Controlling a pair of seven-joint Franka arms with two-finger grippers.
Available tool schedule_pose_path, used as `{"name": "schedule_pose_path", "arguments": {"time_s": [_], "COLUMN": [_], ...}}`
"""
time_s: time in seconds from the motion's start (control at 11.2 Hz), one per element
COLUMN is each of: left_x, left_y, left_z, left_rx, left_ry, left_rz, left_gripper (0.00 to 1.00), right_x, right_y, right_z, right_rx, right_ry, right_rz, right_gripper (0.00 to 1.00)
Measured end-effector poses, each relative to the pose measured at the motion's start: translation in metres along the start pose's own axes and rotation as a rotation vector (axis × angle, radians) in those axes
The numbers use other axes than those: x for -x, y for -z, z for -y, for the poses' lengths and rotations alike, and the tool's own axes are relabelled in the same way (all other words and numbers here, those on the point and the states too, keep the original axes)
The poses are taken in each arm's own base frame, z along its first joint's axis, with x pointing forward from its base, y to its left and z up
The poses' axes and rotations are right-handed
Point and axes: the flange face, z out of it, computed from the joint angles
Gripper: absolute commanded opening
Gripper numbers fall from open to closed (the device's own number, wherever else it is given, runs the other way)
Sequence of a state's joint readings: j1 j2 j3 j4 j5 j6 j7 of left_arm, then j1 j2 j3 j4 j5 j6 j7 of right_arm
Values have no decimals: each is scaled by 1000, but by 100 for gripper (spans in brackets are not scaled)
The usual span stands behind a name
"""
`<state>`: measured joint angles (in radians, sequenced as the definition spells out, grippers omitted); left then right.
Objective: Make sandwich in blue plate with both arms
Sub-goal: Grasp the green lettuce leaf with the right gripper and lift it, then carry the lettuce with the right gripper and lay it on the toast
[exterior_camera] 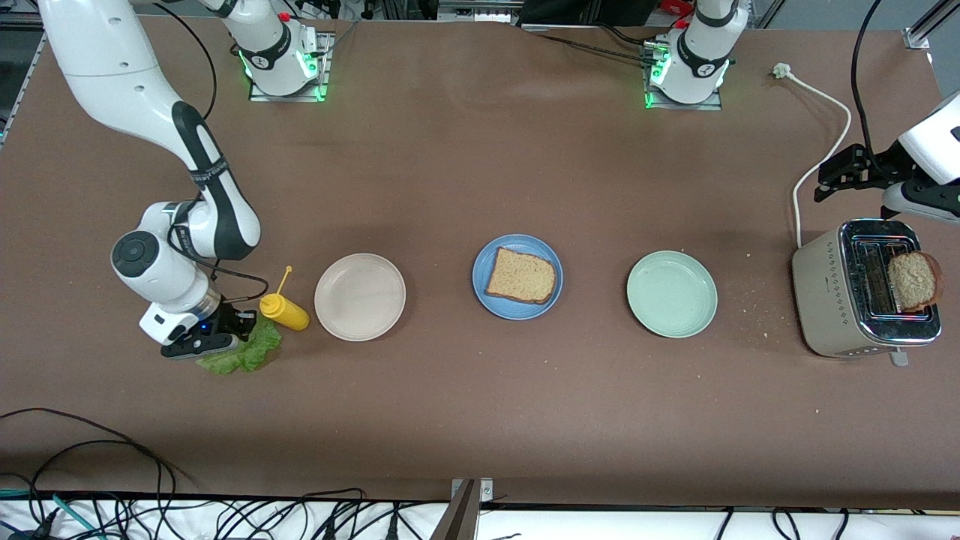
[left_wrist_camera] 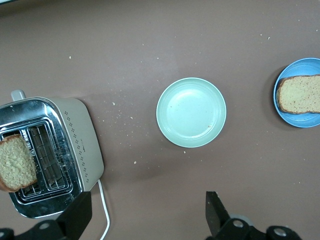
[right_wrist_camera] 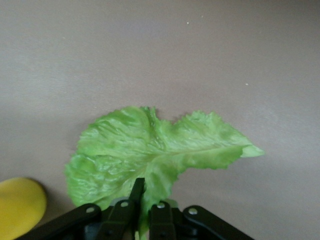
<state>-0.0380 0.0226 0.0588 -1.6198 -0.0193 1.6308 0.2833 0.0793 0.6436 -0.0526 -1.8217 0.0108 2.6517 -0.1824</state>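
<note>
A ruffled green lettuce leaf (exterior_camera: 247, 351) (right_wrist_camera: 155, 150) lies on the table at the right arm's end. My right gripper (exterior_camera: 217, 339) (right_wrist_camera: 145, 197) is down on it, closing on the leaf's stem end. One bread slice (exterior_camera: 523, 276) (left_wrist_camera: 301, 94) lies in the blue plate (exterior_camera: 516, 241) (left_wrist_camera: 300, 121) at the table's middle. A second bread slice (exterior_camera: 913, 281) (left_wrist_camera: 16, 162) stands up out of the toaster (exterior_camera: 829, 300) (left_wrist_camera: 75, 145). My left gripper (exterior_camera: 846, 174) (left_wrist_camera: 147, 212) hangs open and empty over the table beside the toaster.
A yellow squeeze bottle (exterior_camera: 285, 312) (right_wrist_camera: 20, 205) lies right beside the lettuce. A beige-white plate (exterior_camera: 360, 296) and a pale green plate (exterior_camera: 672, 294) (left_wrist_camera: 191, 112) flank the blue plate. The toaster's white cable (exterior_camera: 821, 157) (left_wrist_camera: 104, 210) runs under the left gripper. Crumbs lie around the toaster.
</note>
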Motion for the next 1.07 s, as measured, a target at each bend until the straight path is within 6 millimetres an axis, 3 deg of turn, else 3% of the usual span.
{"name": "schedule_pose_path", "arguments": {"time_s": [0.36,0.89,1.07], "left_x": [-1,-9,-11], "left_y": [1,-13,-12], "left_z": [-2,-8,-16], "left_rx": [-1,5,5], "left_ry": [-4,-19,-34], "left_rz": [-2,22,20], "left_gripper": [100,100,100], "right_x": [-12,-7,-16], "right_y": [77,228,269], "right_z": [5,15,40], "right_rx": [-27,-98,-134], "right_ry": [8,8,18], "right_rz": [64,190,210], "right_gripper": [0,0,0]}}
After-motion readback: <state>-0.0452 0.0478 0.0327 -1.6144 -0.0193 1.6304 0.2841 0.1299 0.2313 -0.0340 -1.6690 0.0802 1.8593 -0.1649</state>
